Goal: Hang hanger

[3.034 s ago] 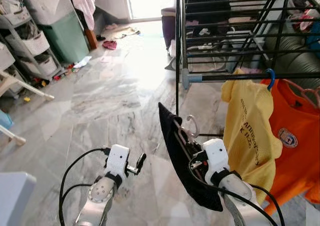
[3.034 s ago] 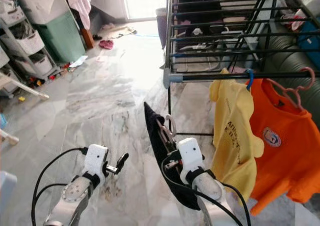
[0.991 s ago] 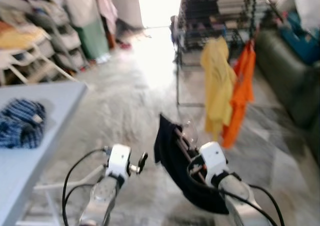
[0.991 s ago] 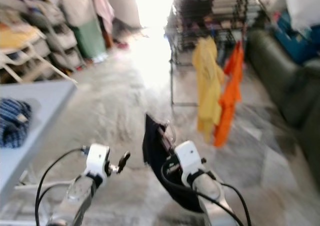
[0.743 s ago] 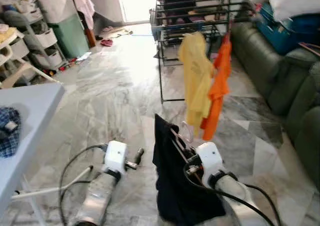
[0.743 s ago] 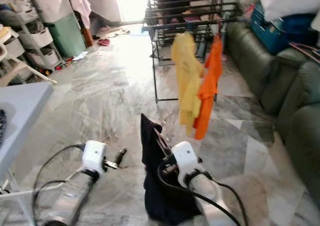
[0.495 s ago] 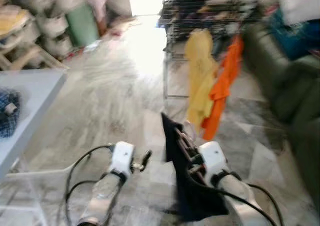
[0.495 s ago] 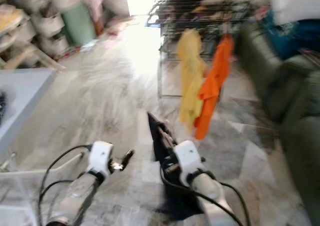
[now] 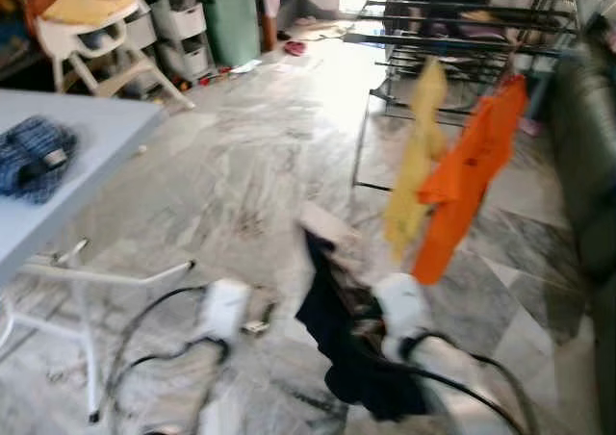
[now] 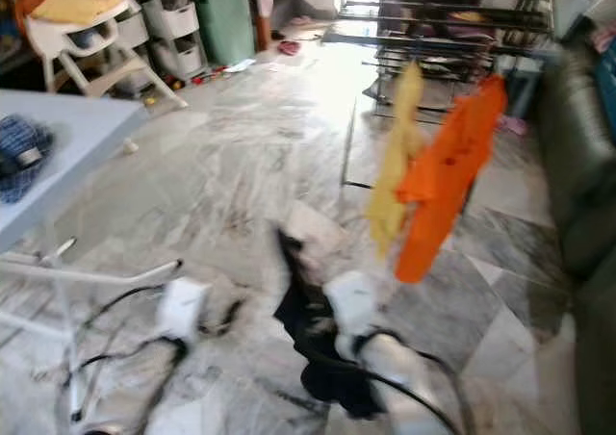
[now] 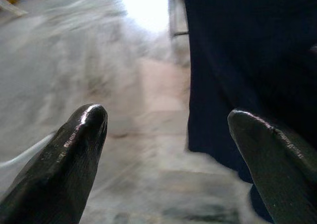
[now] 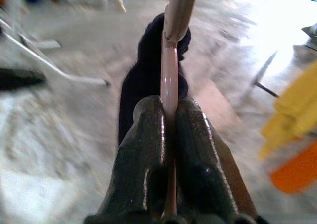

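Swung away from the rack, right gripper (image 12: pixel 168 110) fingers apparently pinch the pink hanger (image 12: pixel 170 80); left gripper (image 11: pixel 166 130) gapes.

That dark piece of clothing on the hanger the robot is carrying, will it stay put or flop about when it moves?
Probably floppy: the dark garment droops in loose folds below the right gripper. It likely swings as the robot walks. The pink hanger, pinched between the fingers, looks stiff and should keep it from sliding.

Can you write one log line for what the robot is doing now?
right gripper: shut on pink plastic hanger with dark garment | left gripper: open | black drying rack: ahead
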